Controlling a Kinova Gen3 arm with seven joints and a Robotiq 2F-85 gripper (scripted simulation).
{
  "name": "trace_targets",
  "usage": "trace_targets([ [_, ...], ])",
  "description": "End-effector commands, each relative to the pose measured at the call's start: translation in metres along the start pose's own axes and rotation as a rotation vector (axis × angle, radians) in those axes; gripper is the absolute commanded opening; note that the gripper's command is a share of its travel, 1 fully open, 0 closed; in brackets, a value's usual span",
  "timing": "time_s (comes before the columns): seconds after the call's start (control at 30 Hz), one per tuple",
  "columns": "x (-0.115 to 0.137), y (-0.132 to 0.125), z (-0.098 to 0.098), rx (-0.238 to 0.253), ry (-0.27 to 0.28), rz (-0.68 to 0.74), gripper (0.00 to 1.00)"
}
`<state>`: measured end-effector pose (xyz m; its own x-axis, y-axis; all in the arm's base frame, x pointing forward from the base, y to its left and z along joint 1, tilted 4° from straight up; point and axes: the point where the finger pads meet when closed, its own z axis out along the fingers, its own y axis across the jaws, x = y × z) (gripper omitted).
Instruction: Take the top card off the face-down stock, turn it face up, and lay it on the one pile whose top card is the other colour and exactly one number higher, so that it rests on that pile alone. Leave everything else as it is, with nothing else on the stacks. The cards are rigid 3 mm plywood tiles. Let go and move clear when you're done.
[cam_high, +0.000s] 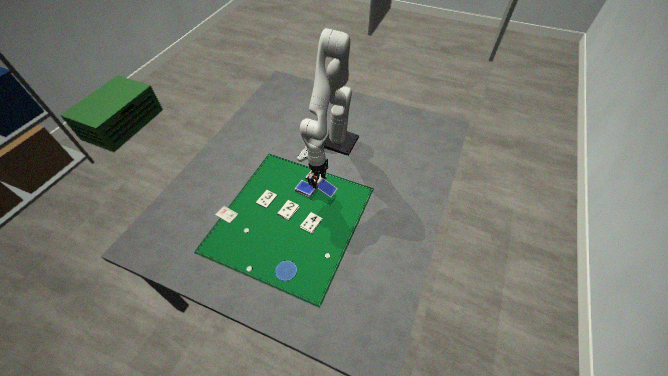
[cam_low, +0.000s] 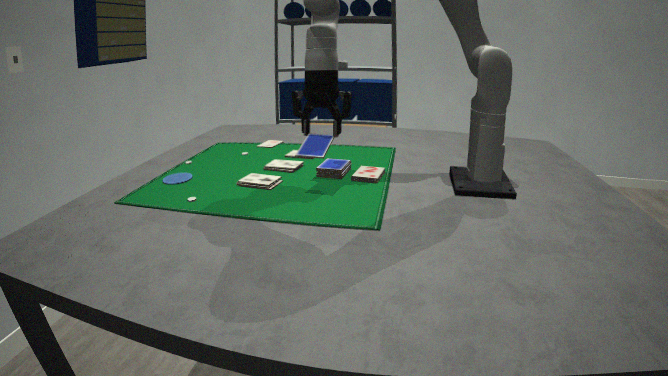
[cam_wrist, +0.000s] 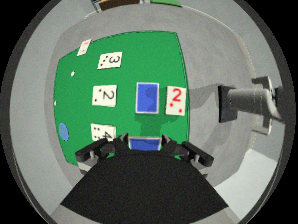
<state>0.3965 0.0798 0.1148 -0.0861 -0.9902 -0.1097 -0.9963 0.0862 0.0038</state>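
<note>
My gripper (cam_high: 320, 181) (cam_low: 321, 133) (cam_wrist: 144, 138) is shut on a blue-backed card (cam_high: 328, 188) (cam_low: 315, 146) (cam_wrist: 145, 144), held tilted above the mat by its side edges. Its blue back shows; its face is hidden. The face-down stock (cam_high: 304, 188) (cam_low: 334, 165) (cam_wrist: 147, 98) stands beside it on the green mat (cam_high: 280, 240). Three piles lie in a row: black 3 (cam_high: 266, 198) (cam_wrist: 110, 60), black 2 (cam_high: 288, 210) (cam_wrist: 104, 95) and black 4 (cam_high: 311, 222) (cam_low: 259, 180) (cam_wrist: 103, 132). A red 2 pile (cam_low: 368, 173) (cam_wrist: 176, 100) lies beside the stock.
A loose card with red marks (cam_high: 226, 214) (cam_low: 270, 143) (cam_wrist: 84, 47) lies across the mat's edge. A blue disc (cam_high: 286, 270) (cam_low: 177, 178) (cam_wrist: 63, 132) and small white pieces, one of them a white piece (cam_high: 327, 255), lie on the mat. The arm's dark base plate (cam_low: 483, 187) stands beyond the mat.
</note>
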Motion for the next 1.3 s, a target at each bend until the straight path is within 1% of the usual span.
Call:
trace_targets([
  [0.0,-0.009,0.001,0.000,-0.004,0.038,-0.014,0.71],
  [0.1,-0.009,0.001,0.000,-0.003,0.074,-0.014,0.71],
  [0.17,-0.009,0.001,0.000,-0.003,0.074,-0.014,0.71],
  [0.2,-0.010,0.001,0.000,-0.003,0.083,-0.010,0.71],
  [0.67,-0.015,0.001,0.000,0.002,0.287,-0.006,0.71],
  [0.73,-0.015,0.001,0.000,0.002,0.287,-0.006,0.71],
  [0.8,-0.016,0.002,0.001,-0.002,0.323,-0.020,0.71],
  [0.87,-0.016,0.002,0.001,0.003,0.360,-0.004,0.71],
  [1.0,-0.018,0.002,0.001,0.003,0.447,-0.015,0.71],
  [1.23,-0.020,0.002,0.003,0.004,0.623,-0.019,0.71],
  [1.27,-0.020,0.002,0.003,0.004,0.623,-0.019,0.71],
])
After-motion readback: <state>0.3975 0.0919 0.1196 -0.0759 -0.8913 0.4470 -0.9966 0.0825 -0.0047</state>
